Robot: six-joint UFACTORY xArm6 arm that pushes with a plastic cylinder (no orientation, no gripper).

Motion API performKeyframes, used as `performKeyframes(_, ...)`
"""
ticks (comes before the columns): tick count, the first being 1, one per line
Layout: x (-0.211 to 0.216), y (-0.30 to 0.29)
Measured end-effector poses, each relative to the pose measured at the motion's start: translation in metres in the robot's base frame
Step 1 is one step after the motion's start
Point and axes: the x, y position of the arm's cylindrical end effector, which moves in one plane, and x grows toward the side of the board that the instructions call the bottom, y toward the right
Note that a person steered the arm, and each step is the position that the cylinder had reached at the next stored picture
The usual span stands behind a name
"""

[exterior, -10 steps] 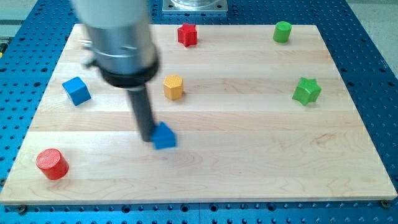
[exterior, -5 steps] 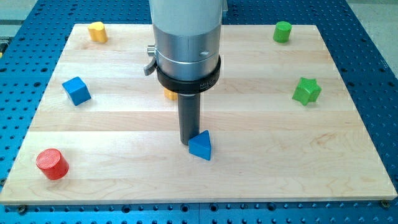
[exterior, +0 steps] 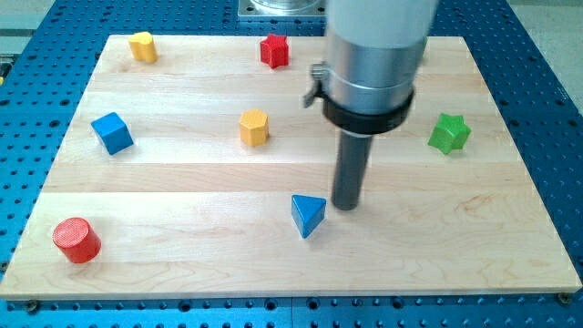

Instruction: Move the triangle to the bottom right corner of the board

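Note:
The blue triangle (exterior: 307,215) lies on the wooden board (exterior: 455,246), a little below its middle. My tip (exterior: 345,206) is on the board just to the right of the triangle and slightly above it, with a narrow gap between them. The bottom right corner of the board (exterior: 556,278) is far to the triangle's right and lower.
A blue cube (exterior: 112,133) at left, a red cylinder (exterior: 76,240) at bottom left, a yellow block (exterior: 140,45) at top left, a yellow hexagon (exterior: 254,127) near the middle, a red star (exterior: 274,50) at top, a green star (exterior: 449,133) at right. The arm hides the top right area.
The triangle has slid right from the left of centre and turned. My tip has passed from its left side to its right side.

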Motion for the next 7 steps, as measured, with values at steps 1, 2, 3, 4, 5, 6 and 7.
performKeyframes(1,-0.031,-0.054)
performKeyframes(2,-0.023,-0.071)
performKeyframes(3,-0.013,-0.100)
performKeyframes(4,0.027,-0.093)
performKeyframes(5,0.047,-0.067)
performKeyframes(6,0.035,-0.018)
performKeyframes(7,0.014,-0.055)
